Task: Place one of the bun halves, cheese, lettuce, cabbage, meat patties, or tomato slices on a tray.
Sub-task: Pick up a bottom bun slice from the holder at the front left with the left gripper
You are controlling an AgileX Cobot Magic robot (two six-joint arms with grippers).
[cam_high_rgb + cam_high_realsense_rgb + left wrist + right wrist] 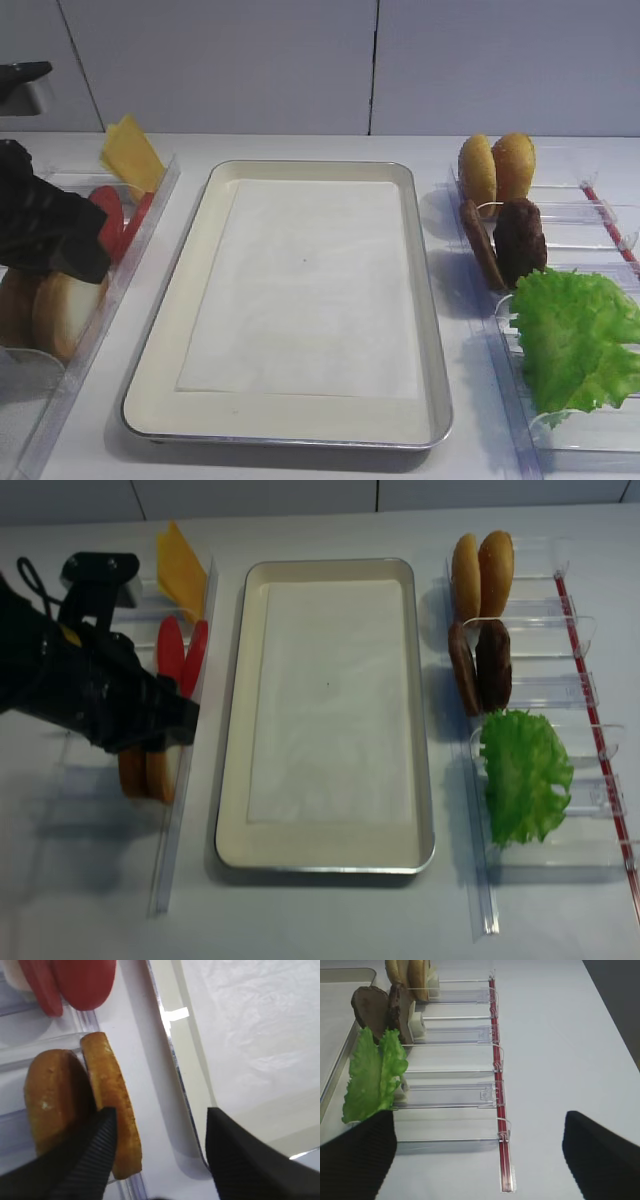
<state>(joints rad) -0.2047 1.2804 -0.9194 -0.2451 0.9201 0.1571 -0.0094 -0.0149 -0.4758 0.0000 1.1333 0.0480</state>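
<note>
**Left claw straddling the inner bun half, ready to close**

The bun half (112, 1105) nearest the tray is standing on edge in the left rack (120, 270), pressed close to a second bun half (52, 1100) on its outer side, with the tomato slices (75, 982) waiting in the next slot up. The left gripper (160, 1145) is hanging right over this pair with its jaws spread and nothing in them: one finger (85, 1160) is sitting at the seam between the two halves, and the other finger (250, 1160) is hovering out over the tray's rim (172, 1050). The tray's paper liner (310, 280) is lying bare, so no ingredient has been placed yet.

Doing this well probably means lowering until the pads are bracketing the inner half's flat faces, with the nearer finger slipping between the two halves rather than landing on the crust. The far finger looks at risk of catching the tray edge or rack wall, so closing gently and lifting straight up seems wise before swinging across.

The right gripper (480, 1160) is idling with jaws apart and empty beside the right rack (497, 1060), below the lettuce (372, 1080) and patties (382, 1010)
</note>
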